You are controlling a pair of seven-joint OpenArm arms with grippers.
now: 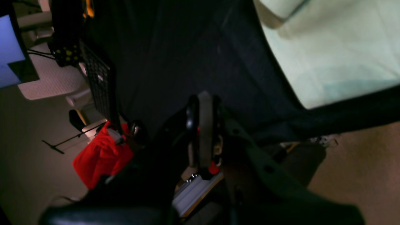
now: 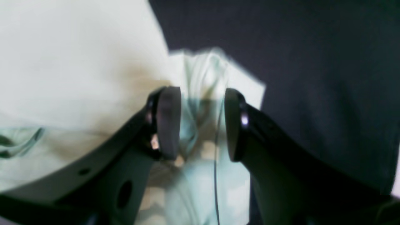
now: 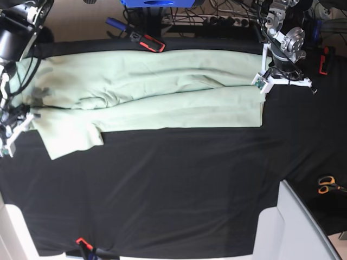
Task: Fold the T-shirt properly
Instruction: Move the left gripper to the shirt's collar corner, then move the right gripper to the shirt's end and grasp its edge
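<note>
Left gripper [image 1: 204, 125] closed, seemingly empty; right gripper [image 2: 202, 125] parted over T-shirt [image 3: 162, 92]; scissors [image 3: 327, 184] lie well apart.

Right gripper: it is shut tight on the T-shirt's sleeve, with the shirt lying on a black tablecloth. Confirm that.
Not quite. The right wrist view shows the right gripper open, its jaws standing apart with the pale green fabric of the T-shirt visible in the gap between them. The rest stands: the shirt lies on the black tablecloth.

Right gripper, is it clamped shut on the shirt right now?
No. In the right wrist view the right gripper has its jaws apart, with a fold of the shirt showing in the gap between them.
</note>
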